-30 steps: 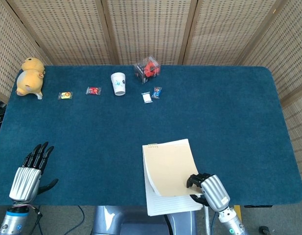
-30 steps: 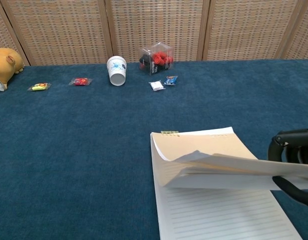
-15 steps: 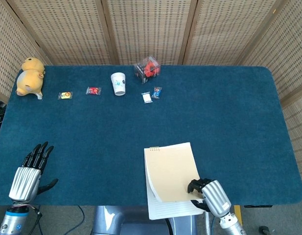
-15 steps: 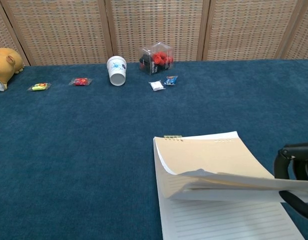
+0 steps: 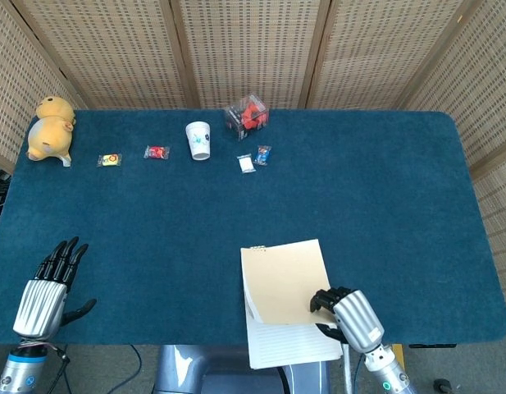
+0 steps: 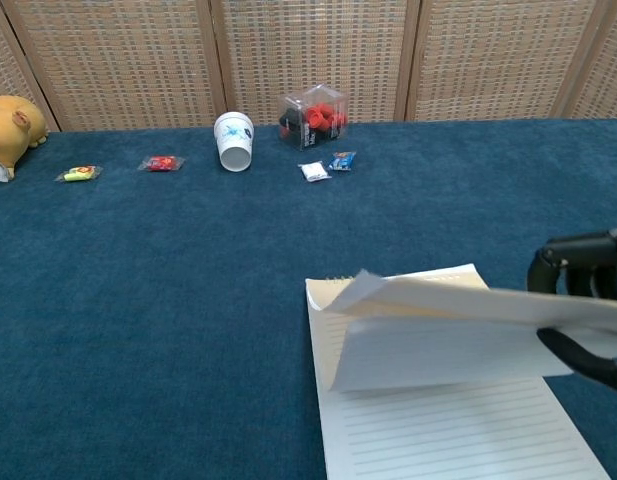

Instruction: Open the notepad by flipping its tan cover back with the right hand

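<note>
Pinching the tan cover [image 5: 285, 283] at its near edge, the right robot hand [image 5: 339, 310] held it lifted mid-flip above the notepad [image 6: 448, 440] on the tabletop's [image 5: 376, 205] front edge, needing a backward swing next.

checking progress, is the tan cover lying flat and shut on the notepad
No: the right hand holds the tan cover lifted off the notepad, with lined paper showing beneath it.

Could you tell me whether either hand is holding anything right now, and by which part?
The right hand grips the notepad's tan cover at its near right edge; the left hand holds nothing.
</note>
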You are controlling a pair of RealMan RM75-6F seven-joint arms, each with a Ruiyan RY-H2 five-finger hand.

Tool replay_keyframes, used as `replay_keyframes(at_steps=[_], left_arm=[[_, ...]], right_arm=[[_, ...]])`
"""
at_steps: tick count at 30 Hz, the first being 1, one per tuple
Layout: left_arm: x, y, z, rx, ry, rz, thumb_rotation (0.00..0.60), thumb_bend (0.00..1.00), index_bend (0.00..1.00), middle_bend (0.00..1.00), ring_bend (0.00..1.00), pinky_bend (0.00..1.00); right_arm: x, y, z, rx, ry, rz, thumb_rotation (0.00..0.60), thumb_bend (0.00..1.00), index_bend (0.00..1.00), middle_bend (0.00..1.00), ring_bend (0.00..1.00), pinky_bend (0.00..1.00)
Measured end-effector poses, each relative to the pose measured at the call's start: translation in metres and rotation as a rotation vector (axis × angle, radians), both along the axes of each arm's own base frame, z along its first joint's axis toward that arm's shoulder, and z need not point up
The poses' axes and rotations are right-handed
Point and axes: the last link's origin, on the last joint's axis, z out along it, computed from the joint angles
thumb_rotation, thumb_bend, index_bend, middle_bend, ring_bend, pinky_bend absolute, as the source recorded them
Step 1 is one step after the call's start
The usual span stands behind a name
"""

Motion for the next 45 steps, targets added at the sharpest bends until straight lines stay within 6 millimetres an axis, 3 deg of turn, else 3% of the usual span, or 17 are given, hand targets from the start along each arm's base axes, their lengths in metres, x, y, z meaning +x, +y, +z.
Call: replay_keyframes(at_steps=[9, 18, 31, 45], left_arm=[[-0.003, 0.003, -0.002, -0.008, 0.004, 0.014, 0.600, 0.07, 0.00, 0.00, 0.00, 0.17], [-0.004, 0.006, -0.002, -0.017, -0.002, 0.026, 0.600, 0.07, 0.00, 0.00, 0.00, 0.14], [-0.006, 0.010, -0.003, -0.028, -0.014, 0.034, 0.600, 0.07, 0.00, 0.00, 0.00, 0.14], [-0.009, 0.014, -0.004, -0.039, -0.020, 0.051, 0.600, 0.07, 0.00, 0.00, 0.00, 0.14]], right_arm=[[0.035, -0.049, 0.026, -0.098, 0.033, 0.067, 0.600, 0.63, 0.76, 0.71, 0.65, 0.74], [0.070, -0.098, 0.039, -0.139, 0.125, 0.096, 0.600, 0.63, 0.77, 0.71, 0.65, 0.74], [0.108, -0.149, 0.036, -0.144, 0.191, 0.102, 0.600, 0.63, 0.77, 0.71, 0.65, 0.74], [0.127, -0.201, 0.027, -0.157, 0.219, 0.047, 0.600, 0.63, 0.77, 0.71, 0.66, 0.74]])
